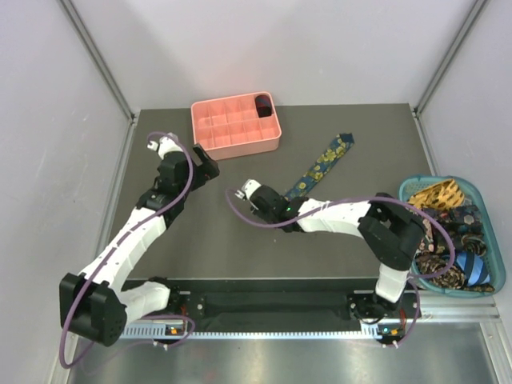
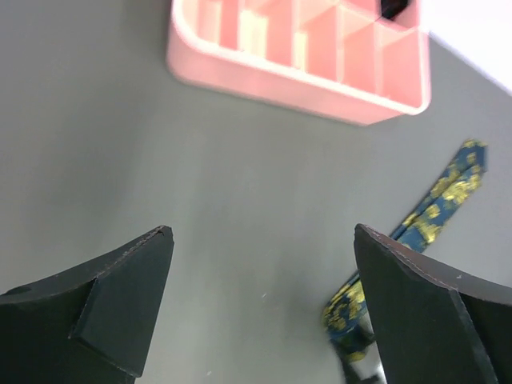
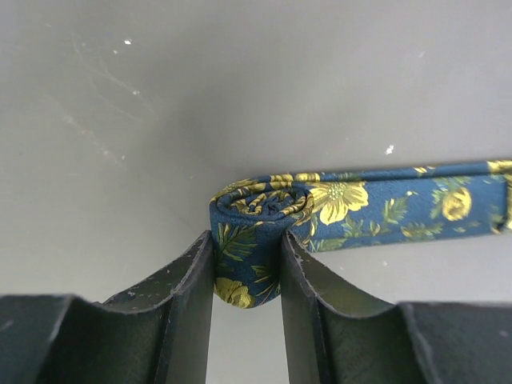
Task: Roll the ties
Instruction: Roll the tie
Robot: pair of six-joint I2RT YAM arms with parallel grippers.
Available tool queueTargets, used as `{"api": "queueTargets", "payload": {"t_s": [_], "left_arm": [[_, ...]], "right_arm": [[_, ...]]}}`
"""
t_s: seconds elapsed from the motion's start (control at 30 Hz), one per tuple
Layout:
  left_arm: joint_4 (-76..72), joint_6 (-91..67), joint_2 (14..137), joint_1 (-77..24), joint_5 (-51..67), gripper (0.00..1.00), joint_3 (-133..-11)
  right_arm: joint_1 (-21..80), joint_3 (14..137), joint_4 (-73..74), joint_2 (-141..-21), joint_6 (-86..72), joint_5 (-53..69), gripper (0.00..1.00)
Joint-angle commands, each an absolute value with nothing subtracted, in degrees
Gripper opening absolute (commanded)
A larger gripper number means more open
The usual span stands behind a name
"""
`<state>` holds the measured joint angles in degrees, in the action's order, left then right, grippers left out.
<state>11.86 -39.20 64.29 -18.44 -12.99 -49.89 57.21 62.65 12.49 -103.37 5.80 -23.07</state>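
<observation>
The tie (image 3: 360, 204) is navy with yellow flowers, the tray (image 1: 237, 146) salmon-pink.

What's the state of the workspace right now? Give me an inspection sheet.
Surface: dark grey table, flat, with a few light specks.
Job's things: floral tie lies stretched on the table with one end coiled. A dark roll, apparently a tie, sits in the far right corner compartment of the pink tray. More ties are heaped in the teal basket at the table's right edge.
Clutter: nothing seen.
Grippers: left gripper is open above the table and holds nothing. Right gripper is shut on the floral tie's coil.
Cables: purple cables loop along both arms.
Surroundings: white walls on three sides.
</observation>
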Motion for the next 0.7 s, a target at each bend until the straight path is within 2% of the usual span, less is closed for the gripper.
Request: {"api": "queueTargets", "payload": {"t_s": [0.0, 0.2, 0.33, 0.43, 0.67], "left_arm": [[10.2, -42.0, 62.7, -18.2, -14.9, 0.99, -46.9], [2.0, -38.7, 60.6, -18.2, -9.2, 0.99, -40.8], [-3.9, -34.4, 61.1, -18.5, 3.6, 0.99, -37.8], [-3.9, -31.2, 64.2, -19.5, 6.9, 0.99, -38.8], [-5.2, -22.9, 67.1, -28.2, 6.0, 0.99, -39.4]], "right_arm": [[54.0, 61.1, 10.8, -102.0, 3.3, -7.8, 0.22], [49.3, 61.3, 11.5, -101.3, 2.3, 3.1, 0.21], [45.0, 61.7, 12.3, -101.6, 1.1, 10.6, 0.21], [42.3, 61.3, 12.3, -102.0, 0.4, 16.5, 0.2], [36.2, 59.9, 10.5, -104.1, -3.2, 29.8, 0.2]]}}
